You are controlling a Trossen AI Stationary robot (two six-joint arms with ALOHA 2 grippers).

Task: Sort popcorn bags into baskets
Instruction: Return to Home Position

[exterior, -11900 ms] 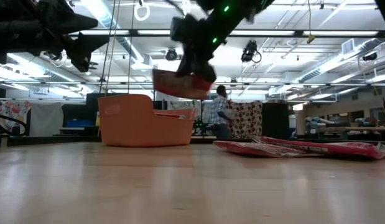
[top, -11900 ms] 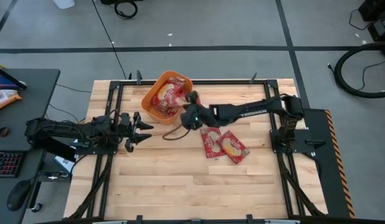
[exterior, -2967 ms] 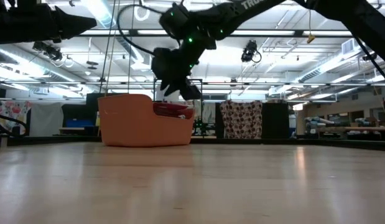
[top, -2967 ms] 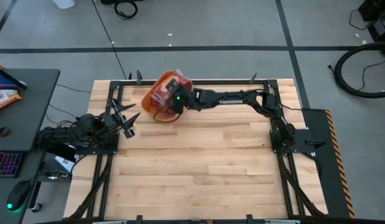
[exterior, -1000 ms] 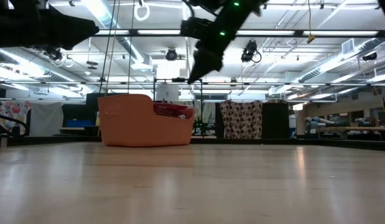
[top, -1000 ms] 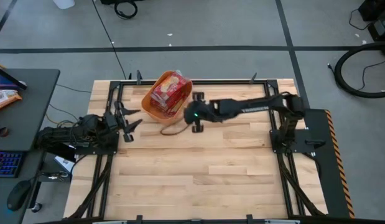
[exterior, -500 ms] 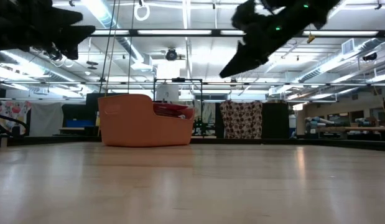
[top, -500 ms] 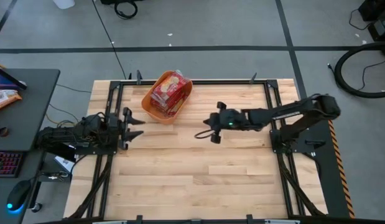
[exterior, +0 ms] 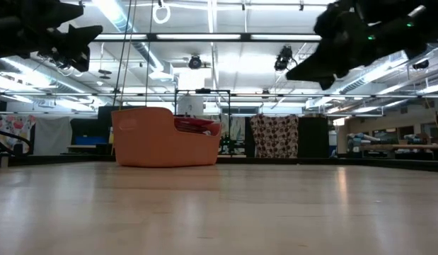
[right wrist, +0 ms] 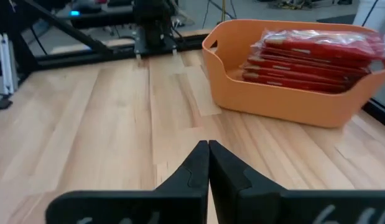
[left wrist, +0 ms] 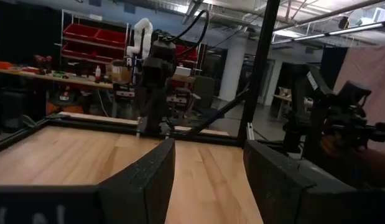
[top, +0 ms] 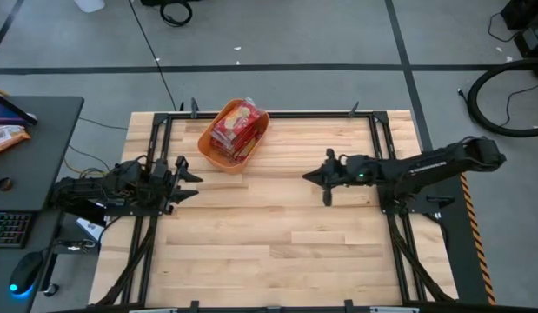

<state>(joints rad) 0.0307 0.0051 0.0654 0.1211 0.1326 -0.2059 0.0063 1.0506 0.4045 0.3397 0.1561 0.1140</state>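
Note:
The orange tub (top: pixel 218 146) stands near the table's far edge, left of centre, and also shows in the low view (exterior: pixel 155 138) and the right wrist view (right wrist: pixel 285 93). Several red popcorn bags (top: pixel 235 129) lie stacked flat inside it, their edges showing above the rim (right wrist: pixel 313 53) (exterior: pixel 199 125). My right gripper (top: pixel 308 176) hovers shut above the wood right of centre, pointing toward my left gripper, its fingers meeting at their ends (right wrist: pixel 209 152). My left gripper (top: pixel 189 170) waits open at the table's left edge, fingers apart (left wrist: pixel 208 165). No bag lies on the table.
Black frame rails (top: pixel 277 114) run along the table's edges. Bare wood (top: pixel 269 235) spreads between the two grippers and toward the near edge. A dark desk with a keyboard (top: pixel 8 228) stands left of the table.
My right gripper has drawn back from beside the tub toward the table's right edge, going from pointing steeply down to pointing more level toward my left gripper. The tub has stayed put, and the bag I held and the two on the table are now in it.

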